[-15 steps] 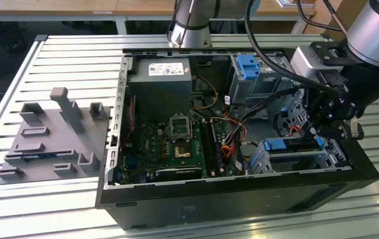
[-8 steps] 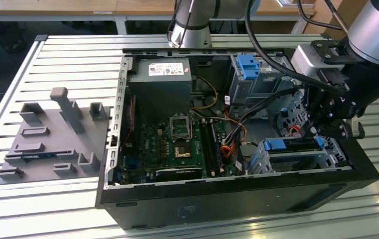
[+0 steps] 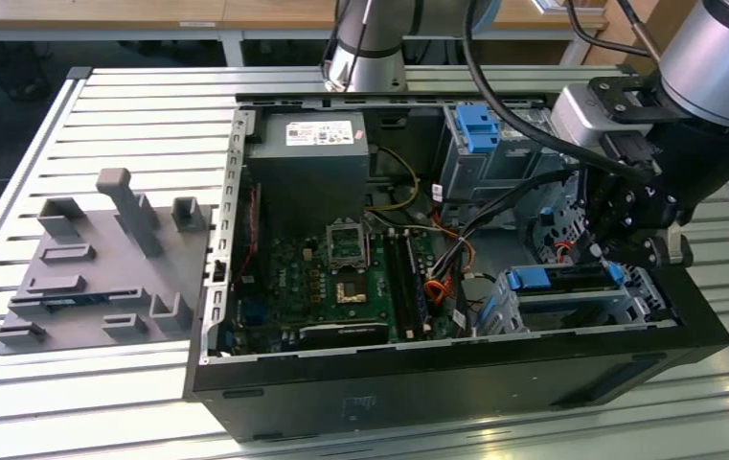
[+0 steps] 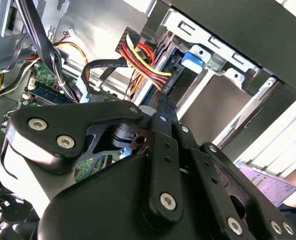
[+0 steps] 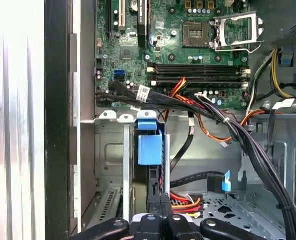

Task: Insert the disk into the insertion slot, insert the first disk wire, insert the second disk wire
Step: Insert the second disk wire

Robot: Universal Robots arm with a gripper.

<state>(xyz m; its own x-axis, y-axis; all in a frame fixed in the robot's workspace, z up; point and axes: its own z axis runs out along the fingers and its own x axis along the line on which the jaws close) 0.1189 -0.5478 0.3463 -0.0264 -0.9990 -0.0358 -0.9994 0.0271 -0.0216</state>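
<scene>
drive bay, open computer case

black open computer case point(image 3: 467, 383) lying on white slatted metal counter point(image 3: 147, 105), toward its edge on the exterior view's right. flat silver-grey disk in bright blue plastic carrier point(image 3: 533, 279) point(image 5: 150, 146) seated in silver-grey perforated sheet-metal insertion slot point(image 3: 517, 314). black end effector point(image 3: 604, 252) point(image 4: 160, 104) inside the case, at the disk's end, near red, yellow and black wire bundle point(image 4: 142, 57). grip state: closed. grey moulded fixture point(image 3: 96, 268) near the counter's opposite edge.
</scene>
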